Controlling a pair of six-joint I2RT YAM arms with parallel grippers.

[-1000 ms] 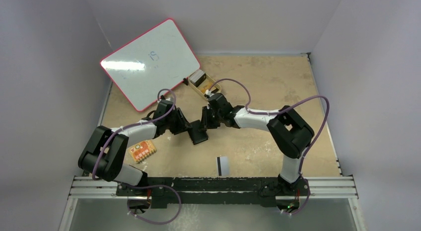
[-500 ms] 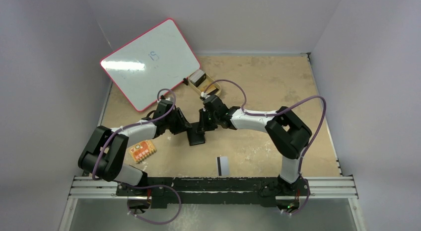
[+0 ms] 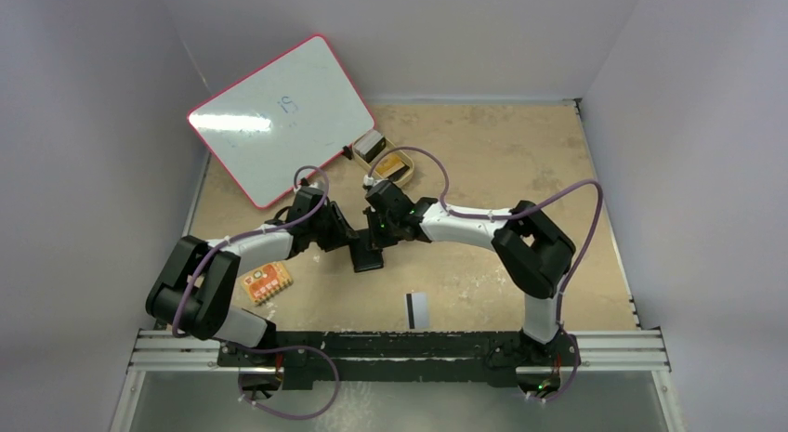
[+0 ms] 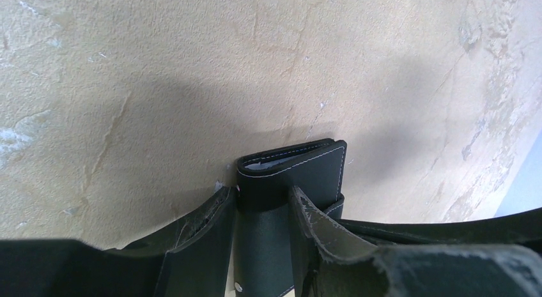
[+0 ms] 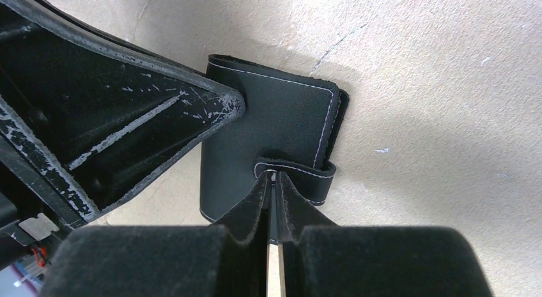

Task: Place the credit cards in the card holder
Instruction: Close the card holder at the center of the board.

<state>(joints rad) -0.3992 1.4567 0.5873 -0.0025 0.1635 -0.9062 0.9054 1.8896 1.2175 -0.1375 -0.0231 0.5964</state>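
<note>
We are opening the small black stitched card holder [image 5: 275,118]. Our left gripper [image 4: 261,196] holds it, and our right gripper [image 5: 271,177] pinches its black snap tab [image 5: 311,179]. Next we let go of the tab.

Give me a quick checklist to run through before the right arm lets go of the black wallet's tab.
1. Left gripper clamping the card holder: ok, one finger on each side of it.
2. Right gripper on the snap tab: ok, fingertips closed on the tab's edge.
3. Snap released: cannot tell, it is hidden under the tab.
4. Card holder open for cards: not ok, it is folded shut.
5. Black-striped card ready to pick: ok, lying free on the table near the arm bases.
</note>
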